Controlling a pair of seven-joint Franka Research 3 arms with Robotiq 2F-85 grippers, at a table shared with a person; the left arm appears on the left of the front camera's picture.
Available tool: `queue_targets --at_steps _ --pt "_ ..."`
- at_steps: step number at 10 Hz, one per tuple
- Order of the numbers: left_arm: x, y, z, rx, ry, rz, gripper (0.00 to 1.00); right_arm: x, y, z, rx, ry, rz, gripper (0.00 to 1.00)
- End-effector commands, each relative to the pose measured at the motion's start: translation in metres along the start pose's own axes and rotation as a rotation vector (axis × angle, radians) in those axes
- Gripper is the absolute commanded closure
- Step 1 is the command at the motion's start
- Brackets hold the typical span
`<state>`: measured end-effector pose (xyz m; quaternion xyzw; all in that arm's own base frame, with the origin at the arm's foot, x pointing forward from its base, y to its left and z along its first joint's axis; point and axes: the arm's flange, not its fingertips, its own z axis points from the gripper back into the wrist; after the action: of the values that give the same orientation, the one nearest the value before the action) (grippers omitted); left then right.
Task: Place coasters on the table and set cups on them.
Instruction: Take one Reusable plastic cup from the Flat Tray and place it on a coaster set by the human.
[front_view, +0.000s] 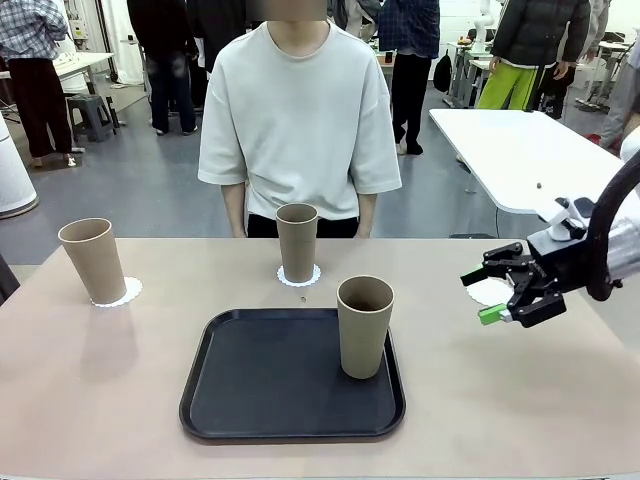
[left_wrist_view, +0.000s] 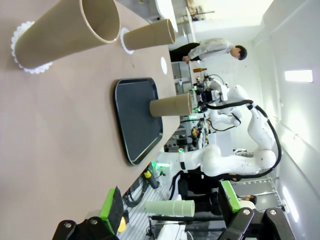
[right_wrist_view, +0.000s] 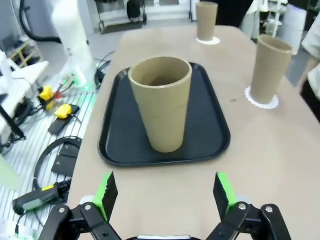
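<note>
The right end effector (front_view: 480, 297) hangs over the right side of the tabletop (front_view: 100, 380) with its fingers spread wide, holding nothing. In its wrist view the green pads (right_wrist_view: 106, 192) point at the nearest cup (right_wrist_view: 161, 110). A bare coaster (left_wrist_view: 164, 65) lies on the tabletop by this end effector; the fingers do not touch it. The left end effector (left_wrist_view: 170, 202) is also spread wide and empty, off the near left side of the tabletop.

The nearest cup stands upright with its mouth up and its long axis vertical, on the right part of a black tray (front_view: 290, 375) in the near middle. A second cup (front_view: 297, 242) stands upright on a coaster (front_view: 299, 276) just beyond the tray's far edge. A third cup (front_view: 92, 260) stands mouth up on a coaster (front_view: 118, 293) at the far left.
</note>
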<state>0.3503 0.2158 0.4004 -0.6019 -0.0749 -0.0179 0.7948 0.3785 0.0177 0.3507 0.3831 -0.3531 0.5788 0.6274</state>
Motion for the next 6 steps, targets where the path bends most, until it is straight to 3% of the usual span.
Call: queue_targets --at_steps 1,4,6 --pt "0.002 -0.002 0.001 0.001 -0.015 0.008 0.0 -0.013 -0.014 -0.027 0.004 -0.046 0.002 0.0" --pt "0.002 -0.002 0.001 0.001 -0.015 0.008 0.0 -0.029 -0.021 -0.065 0.074 -0.019 -0.031 0.0" --pt "0.002 -0.002 0.001 0.001 -0.015 0.008 0.0 -0.029 -0.021 -0.083 0.053 -0.006 -0.002 0.0"
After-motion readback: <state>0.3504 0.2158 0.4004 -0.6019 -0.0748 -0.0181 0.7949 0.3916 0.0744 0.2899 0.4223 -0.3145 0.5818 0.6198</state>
